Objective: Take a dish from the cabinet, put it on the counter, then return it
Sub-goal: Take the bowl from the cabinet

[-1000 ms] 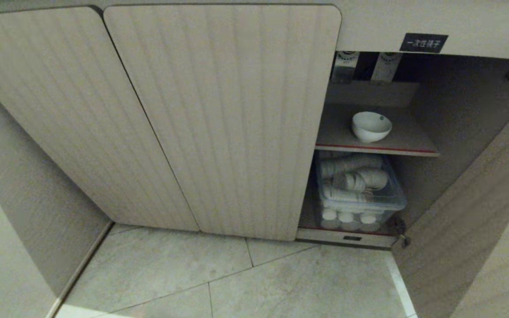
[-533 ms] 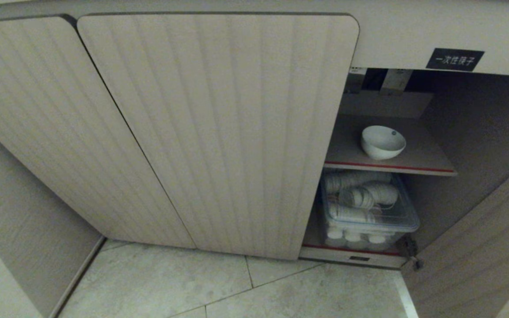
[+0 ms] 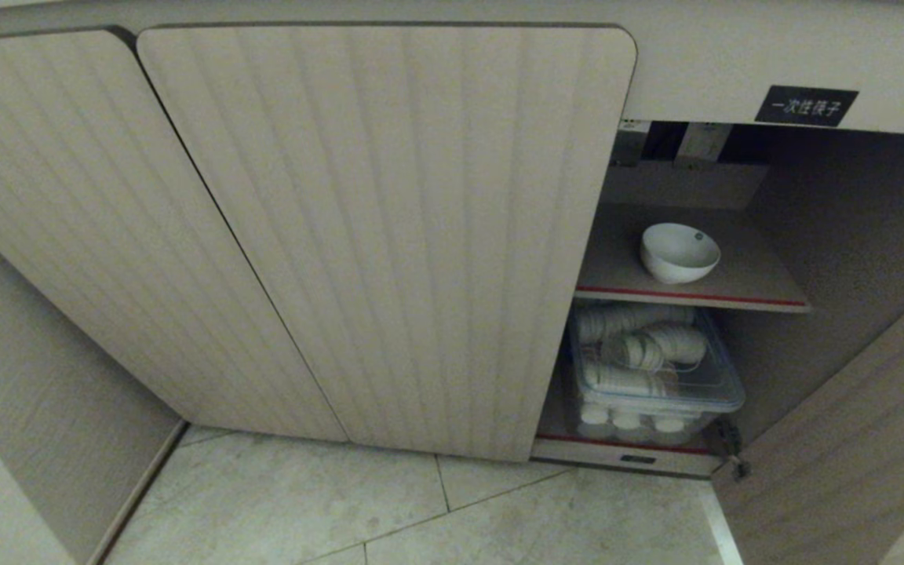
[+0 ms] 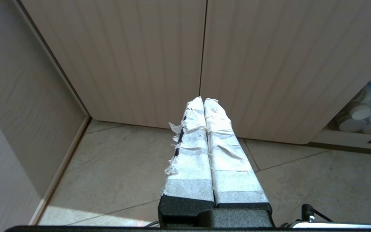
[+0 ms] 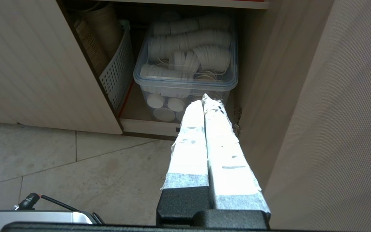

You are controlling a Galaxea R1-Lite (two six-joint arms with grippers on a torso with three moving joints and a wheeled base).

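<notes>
The dish (image 3: pixel 679 252), a small white bowl, stands upright on the red-edged upper shelf (image 3: pixel 742 290) of the cabinet (image 3: pixel 389 235), whose right compartment is open. The counter is out of view. Neither arm shows in the head view. My left gripper (image 4: pixel 203 100) is shut with nothing in it, low over the floor in front of the two closed ribbed doors (image 4: pixel 140 58). My right gripper (image 5: pixel 203 100) is shut and empty too, pointing at the open compartment's lower level, below the shelf with the dish.
A clear lidded box (image 3: pixel 656 369) (image 5: pixel 185 71) of stacked white cups fills the lower level, beside a perforated white basket (image 5: pixel 116 69). The open door (image 3: pixel 844 439) (image 5: pixel 327 122) stands at the right. A side panel (image 3: pixel 12 408) closes off the left; tiled floor (image 3: pixel 421 518) lies in front.
The whole head view shifted about a second ago, so the cabinet opening and bowl sit lower and further right in it; over the last half second it has held still. Nothing in the cabinet moved.
</notes>
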